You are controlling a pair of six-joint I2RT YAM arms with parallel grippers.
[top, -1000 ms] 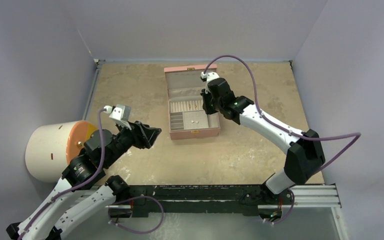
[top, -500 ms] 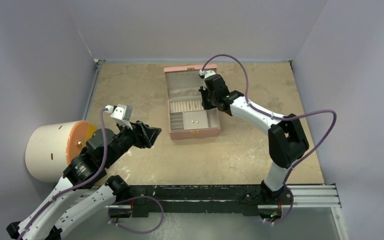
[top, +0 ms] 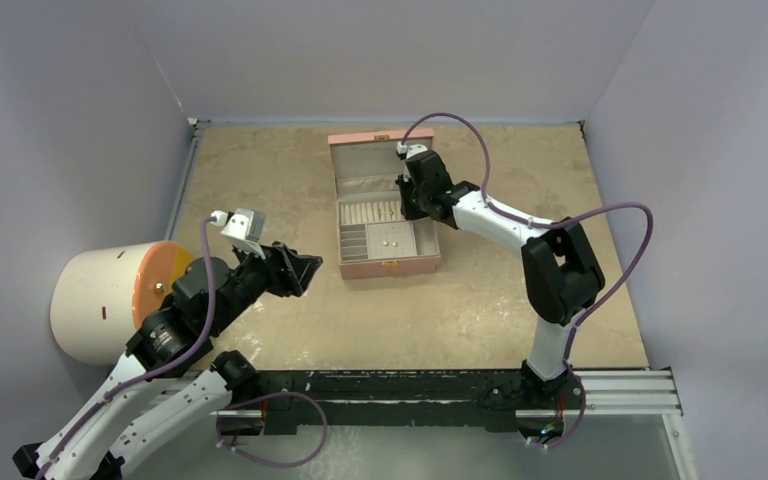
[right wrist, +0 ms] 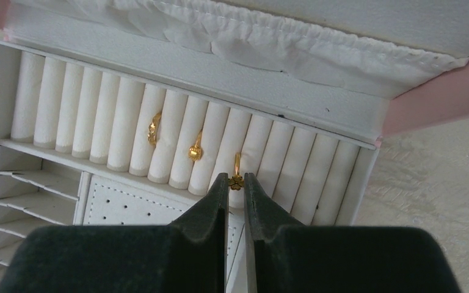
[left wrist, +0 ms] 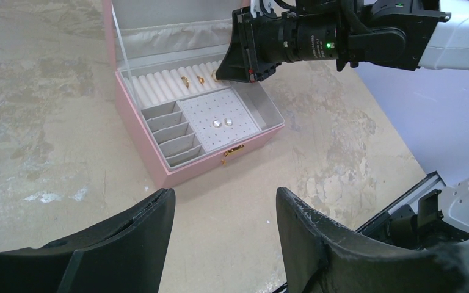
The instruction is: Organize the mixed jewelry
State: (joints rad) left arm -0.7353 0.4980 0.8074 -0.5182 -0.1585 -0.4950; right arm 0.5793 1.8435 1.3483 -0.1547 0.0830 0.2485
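The right pincer (right wrist: 236,178), fingers pressed nearly together, pinches what looks to be a clover-topped gold ring (right wrist: 236,163) standing in a slot of the white rolls (right wrist: 85,116) inside the open pink box (left wrist: 186,174); a second ring (right wrist: 154,129) and a third ring (right wrist: 195,148) sit further along the rolls (two small studs (left wrist: 223,122) rest on the dotted pad), while the left pincer (left wrist: 224,198) hangs spread and empty over the desk (left wrist: 49,134) near the box
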